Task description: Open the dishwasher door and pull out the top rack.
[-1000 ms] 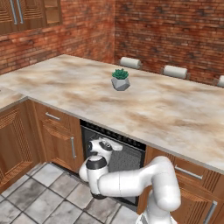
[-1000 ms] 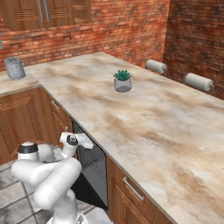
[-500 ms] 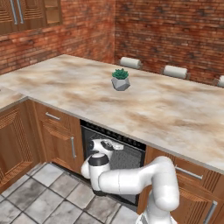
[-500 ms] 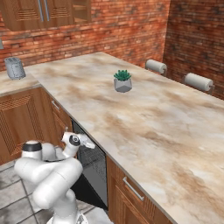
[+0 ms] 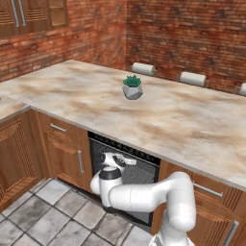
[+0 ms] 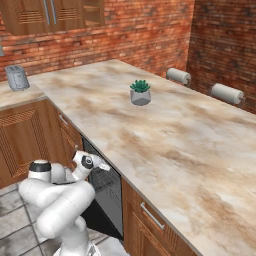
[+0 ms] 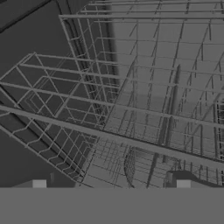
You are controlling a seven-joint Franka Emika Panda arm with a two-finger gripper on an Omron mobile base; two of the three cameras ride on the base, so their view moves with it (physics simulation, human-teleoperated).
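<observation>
1. Dishwasher opening point(image 5: 137, 175) partly covered by the arm in left base view; lower edge hidden behind it.
2. Dishwasher door not made out in either base view; arm blocks the floor in front.
3. Wire rack point(image 7: 144, 87) cut off at top and right edges in hand view; top or lower rack – can't tell.
4. Stool backrest point(image 5: 242, 89) cropped by right edge in left base view.
5. Grey canister point(image 6: 17, 78) too small to identify.

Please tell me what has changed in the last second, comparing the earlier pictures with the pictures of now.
The gripper has moved slightly deeper into the open dishwasher, toward the top rack, with the arm's elbow slightly higher. Its jaws stay open and hold nothing. The small potted plant and the stool backrests behind the counter stayed as they were.
</observation>
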